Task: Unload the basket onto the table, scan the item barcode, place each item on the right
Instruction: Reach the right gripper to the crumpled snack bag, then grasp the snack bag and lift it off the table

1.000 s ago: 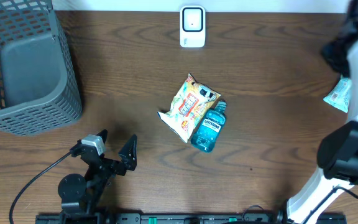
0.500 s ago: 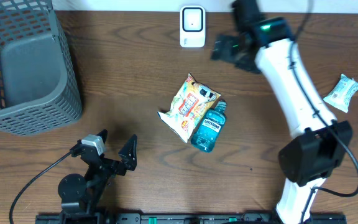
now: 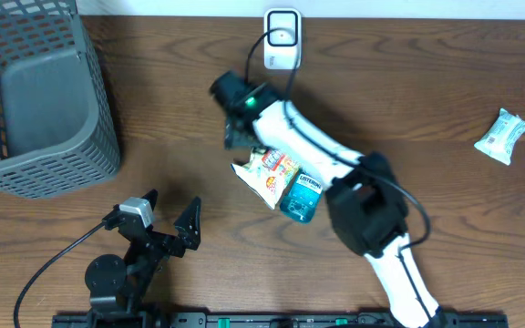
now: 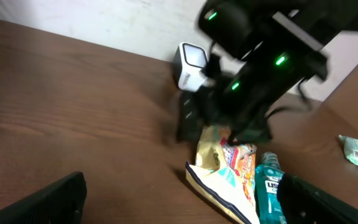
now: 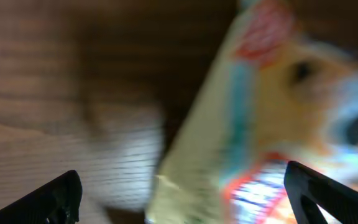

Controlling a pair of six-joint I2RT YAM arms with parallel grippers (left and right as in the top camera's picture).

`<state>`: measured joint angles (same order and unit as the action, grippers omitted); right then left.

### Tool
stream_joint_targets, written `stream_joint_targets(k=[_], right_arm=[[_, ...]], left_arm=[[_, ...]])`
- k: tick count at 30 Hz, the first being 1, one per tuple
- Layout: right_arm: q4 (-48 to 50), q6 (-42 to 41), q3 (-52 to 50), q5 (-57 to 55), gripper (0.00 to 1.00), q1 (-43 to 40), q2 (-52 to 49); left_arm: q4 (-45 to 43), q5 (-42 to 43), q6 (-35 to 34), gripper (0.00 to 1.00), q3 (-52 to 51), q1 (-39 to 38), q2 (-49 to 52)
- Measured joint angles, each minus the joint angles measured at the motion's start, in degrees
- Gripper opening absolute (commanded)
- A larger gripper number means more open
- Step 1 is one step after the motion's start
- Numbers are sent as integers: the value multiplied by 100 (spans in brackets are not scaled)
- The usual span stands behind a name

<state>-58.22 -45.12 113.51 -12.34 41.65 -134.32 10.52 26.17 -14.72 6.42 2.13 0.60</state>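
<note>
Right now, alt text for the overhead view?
The right pincer, open, hovers over the top edge of a snack bag beside a blue Listerine bottle, mid-table. White scanner at the far edge, grey basket left, left pincer open near the front.

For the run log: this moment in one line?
right gripper open above snack bag | left gripper open, empty | snack bag not at scanner

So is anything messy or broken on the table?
Nothing looks broken or spilled. The blue bottle lies on its side instead of standing, touching the snack bag in the middle of the table. A small packet sits alone, far off at the right of the overhead view.
</note>
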Motion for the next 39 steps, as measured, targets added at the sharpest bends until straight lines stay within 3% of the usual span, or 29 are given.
stream_joint_targets(k=[6,10,12,16,19,26,32,39], right_arm=[[186,-264,0,-319,97,330,-94],[-177,-483,17,-564,87,380,-304],[-387,-625,92,-702,73,382,-407],[-1080,-1032,212,-914,19,382,-535],[-1469,-1185,223,-1110,1,382,-564],[-1836,-2,693,-411,1,251,-636],[-2312,2050,1683,2247,1,-380,-649],[-3351,4631,1779,5390,1,-1353,-476]], left_arm=[[0,-2,0,98,0,0,0],[0,0,0,98,0,0,0],[7,2,0,98,0,0,-2],[-2,0,0,98,0,0,-2],[-2,0,0,98,0,0,-2],[-2,-2,0,98,0,0,-2],[-2,0,0,98,0,0,-2],[0,0,0,98,0,0,-2]])
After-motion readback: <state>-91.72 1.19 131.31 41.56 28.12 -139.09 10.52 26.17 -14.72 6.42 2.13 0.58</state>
